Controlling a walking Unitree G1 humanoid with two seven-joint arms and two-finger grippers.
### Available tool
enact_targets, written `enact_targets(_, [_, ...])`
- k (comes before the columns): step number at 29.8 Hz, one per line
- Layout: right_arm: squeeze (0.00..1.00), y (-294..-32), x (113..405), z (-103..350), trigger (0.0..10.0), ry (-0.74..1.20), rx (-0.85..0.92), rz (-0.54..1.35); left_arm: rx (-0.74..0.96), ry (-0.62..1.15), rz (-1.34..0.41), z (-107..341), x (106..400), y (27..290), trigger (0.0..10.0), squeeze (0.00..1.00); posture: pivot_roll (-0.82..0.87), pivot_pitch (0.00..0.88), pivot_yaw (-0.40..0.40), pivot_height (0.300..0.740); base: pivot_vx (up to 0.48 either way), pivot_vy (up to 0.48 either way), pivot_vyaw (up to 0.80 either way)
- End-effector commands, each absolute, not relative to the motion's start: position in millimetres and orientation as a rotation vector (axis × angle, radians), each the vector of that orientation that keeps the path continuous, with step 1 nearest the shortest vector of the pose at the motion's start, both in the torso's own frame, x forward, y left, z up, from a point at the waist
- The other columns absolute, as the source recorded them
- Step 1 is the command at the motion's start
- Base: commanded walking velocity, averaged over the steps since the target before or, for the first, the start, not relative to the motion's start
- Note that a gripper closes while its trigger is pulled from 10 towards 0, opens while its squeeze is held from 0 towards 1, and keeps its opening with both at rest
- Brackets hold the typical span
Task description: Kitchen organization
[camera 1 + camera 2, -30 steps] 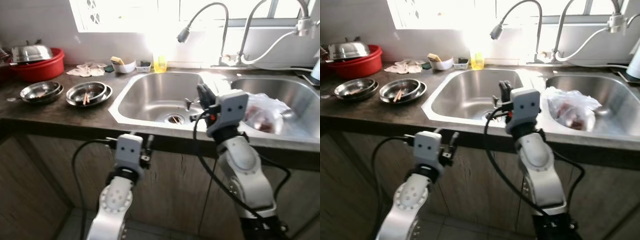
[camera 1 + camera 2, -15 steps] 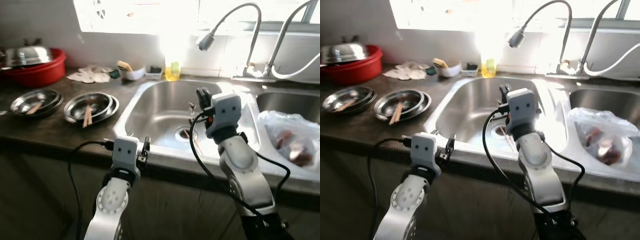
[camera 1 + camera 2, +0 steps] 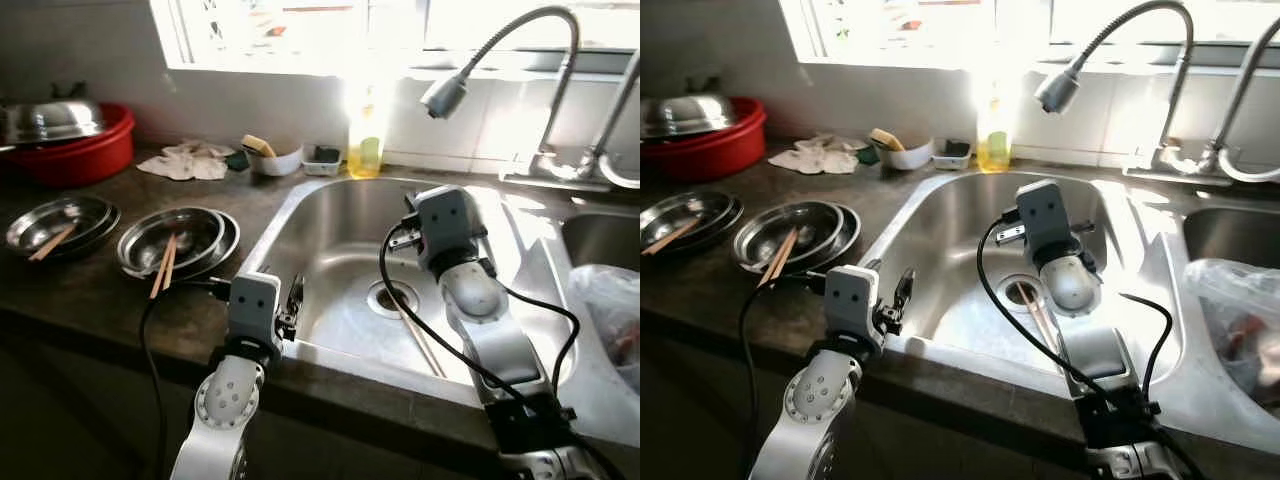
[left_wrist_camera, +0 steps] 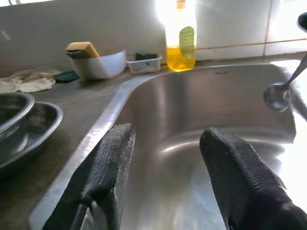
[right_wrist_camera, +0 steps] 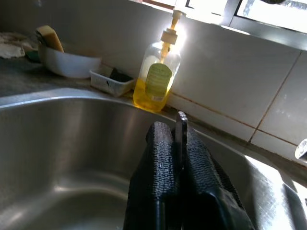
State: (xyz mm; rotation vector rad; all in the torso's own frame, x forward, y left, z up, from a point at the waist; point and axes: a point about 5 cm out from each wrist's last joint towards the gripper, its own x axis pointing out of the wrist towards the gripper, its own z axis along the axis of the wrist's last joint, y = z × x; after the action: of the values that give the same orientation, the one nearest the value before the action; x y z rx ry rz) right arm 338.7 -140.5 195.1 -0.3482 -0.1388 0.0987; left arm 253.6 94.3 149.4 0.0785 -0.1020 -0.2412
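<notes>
My right gripper (image 5: 173, 143) is over the left sink basin (image 3: 330, 205), shut on the thin metal handle of a spoon (image 5: 181, 127). The spoon's bowl (image 4: 277, 97) hangs above the basin floor in the left wrist view. A pair of chopsticks (image 3: 418, 338) lies on the basin floor beside the drain (image 3: 390, 297). My left gripper (image 4: 163, 158) is open and holds nothing, at the basin's front left rim (image 3: 300, 345). More chopsticks (image 3: 163, 266) rest in stacked steel plates (image 3: 205, 240) on the counter to the left.
A second steel plate stack (image 3: 70, 215) with chopsticks, a red basin (image 3: 80, 155) under a steel lid, a rag (image 3: 185, 165), a white bowl with a sponge (image 3: 270, 158) and a yellow soap bottle (image 3: 365, 140) line the counter. A spray faucet (image 3: 445, 95) overhangs the basin. A plastic bag (image 3: 615, 310) lies in the right basin.
The camera has come closer and the whole picture has shifted toward the left basin. My right gripper now reaches over that basin, and my left gripper has come up to its front rim.
</notes>
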Motion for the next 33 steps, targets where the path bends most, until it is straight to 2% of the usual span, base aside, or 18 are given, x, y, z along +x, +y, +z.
enact_targets(1, [0.00, -146.6, 345.4, 194.5, 10.0, -0.107, -0.373, 0.073, 0.076, -0.107, -0.252, 151.8, 251.7, 93.5, 10.0, 0.00, 0.04, 0.014, 0.010, 0.740, 0.000, 0.000, 0.00])
enact_targets(11, [0.00, -159.1, 359.0, 172.8, 10.0, 0.041, -0.461, 0.029, 0.079, -0.096, -0.249, 150.4, 247.6, 93.8, 10.0, 0.00, 0.05, 0.032, 0.005, 0.740, 0.000, 0.000, 0.00])
enact_targets(12, [0.12, -160.1, 360.3, 168.3, 10.0, 0.064, -0.475, 0.029, 0.077, -0.096, -0.251, 150.6, 246.9, 93.0, 10.0, 0.00, 0.05, 0.032, 0.005, 0.740, 0.000, 0.000, 0.00])
enact_targets(13, [0.96, -160.8, 360.8, 166.4, 10.0, 0.073, -0.482, 0.028, 0.077, -0.095, -0.252, 150.4, 246.6, 92.4, 10.0, 0.00, 0.05, 0.032, 0.005, 0.740, 0.000, 0.000, 0.00])
enact_targets(15, [1.00, -162.1, 361.5, 164.9, 10.0, 0.074, -0.489, 0.017, 0.076, -0.091, -0.255, 149.7, 245.9, 91.5, 10.0, 0.00, 0.05, 0.034, 0.006, 0.740, 0.000, 0.000, 0.00])
enact_targets(24, [1.00, -160.0, 359.8, 164.9, 10.0, 0.045, -0.457, 0.005, 0.075, -0.088, -0.260, 149.1, 247.1, 90.1, 10.0, 0.00, 0.04, 0.029, 0.011, 0.740, 0.000, 0.000, 0.00])
enact_targets(25, [0.00, -159.3, 358.7, 166.5, 10.0, 0.022, -0.432, -0.003, 0.076, -0.088, -0.259, 149.1, 247.8, 90.3, 10.0, 0.00, 0.04, 0.028, 0.011, 0.740, 0.000, 0.000, 0.00])
enact_targets(33, [0.00, -146.3, 340.8, 180.9, 10.0, -0.122, -0.311, 0.023, 0.079, -0.092, -0.255, 149.6, 249.1, 91.4, 10.0, 0.00, 0.04, 0.020, 0.016, 0.740, 0.000, 0.000, 0.00])
